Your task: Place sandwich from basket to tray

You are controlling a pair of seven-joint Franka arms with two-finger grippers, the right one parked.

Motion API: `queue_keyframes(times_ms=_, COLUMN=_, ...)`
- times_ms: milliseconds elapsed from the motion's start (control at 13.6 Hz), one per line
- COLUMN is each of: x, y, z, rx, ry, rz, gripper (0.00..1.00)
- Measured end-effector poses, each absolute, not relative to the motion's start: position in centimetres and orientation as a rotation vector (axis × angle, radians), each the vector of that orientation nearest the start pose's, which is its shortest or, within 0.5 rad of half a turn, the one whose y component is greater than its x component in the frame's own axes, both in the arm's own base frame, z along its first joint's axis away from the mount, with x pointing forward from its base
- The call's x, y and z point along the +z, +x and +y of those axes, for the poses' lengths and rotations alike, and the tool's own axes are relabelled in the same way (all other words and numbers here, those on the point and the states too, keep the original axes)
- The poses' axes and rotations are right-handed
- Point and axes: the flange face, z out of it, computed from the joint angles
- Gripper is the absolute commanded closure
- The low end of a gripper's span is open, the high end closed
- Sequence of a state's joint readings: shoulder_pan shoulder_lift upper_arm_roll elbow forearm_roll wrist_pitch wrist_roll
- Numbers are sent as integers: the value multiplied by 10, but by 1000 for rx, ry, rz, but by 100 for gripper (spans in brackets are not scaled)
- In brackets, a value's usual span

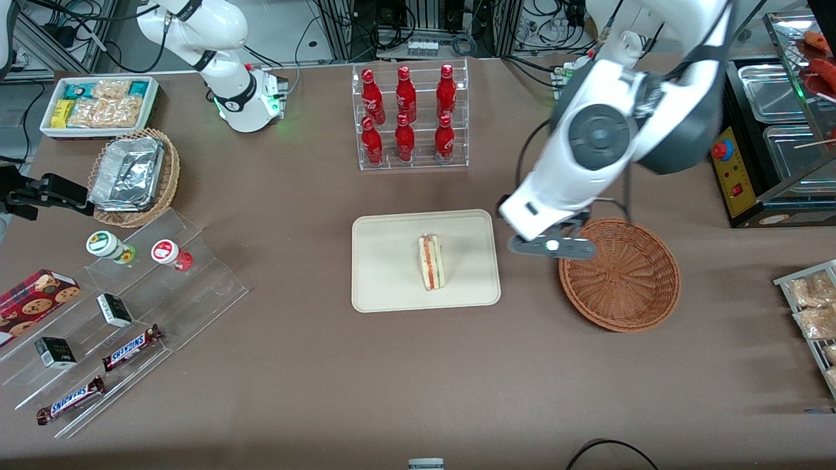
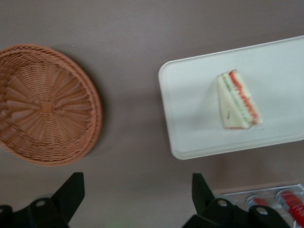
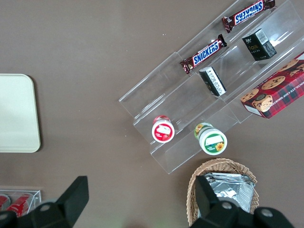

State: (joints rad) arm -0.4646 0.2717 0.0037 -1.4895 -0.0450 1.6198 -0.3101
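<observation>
The sandwich [image 1: 430,262] lies on the cream tray [image 1: 385,287], near its middle, with the orange and green filling showing. It also shows in the left wrist view [image 2: 237,100] on the tray [image 2: 190,118]. The reddish-brown basket [image 1: 620,274] is empty, beside the tray toward the working arm's end; it shows in the left wrist view [image 2: 45,104] too. My left gripper [image 1: 552,247] hangs above the table between the tray and the basket, at the basket's rim. It is open and empty [image 2: 137,194], with its fingers [image 2: 71,190] wide apart over bare table.
A clear rack of red bottles [image 1: 408,117] stands farther from the front camera than the tray. A tan wicker basket with foil trays [image 1: 134,175], an acrylic stand with snacks [image 1: 117,313] and a snack tub [image 1: 98,104] lie toward the parked arm's end. Bagged snacks [image 1: 813,307] lie at the working arm's end.
</observation>
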Motion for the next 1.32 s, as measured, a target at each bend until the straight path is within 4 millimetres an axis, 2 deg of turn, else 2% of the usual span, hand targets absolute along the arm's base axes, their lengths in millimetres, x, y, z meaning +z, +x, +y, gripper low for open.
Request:
queue_keyframes(times_ms=221, x=515, y=551, z=-240, rx=253, ry=-3115, rz=230, gripper=0)
queue_keyframes(times_ms=515, x=529, y=542, z=-186, rx=299, ry=-3121, rz=146, gripper=0)
queue_keyframes(times_ms=1029, x=551, y=534, z=-135, rx=359, ry=-3130, rz=157, gripper=0)
queue_keyframes(times_ms=1324, x=577, y=518, z=-100, rx=387, ry=-3126, rz=171, gripper=0)
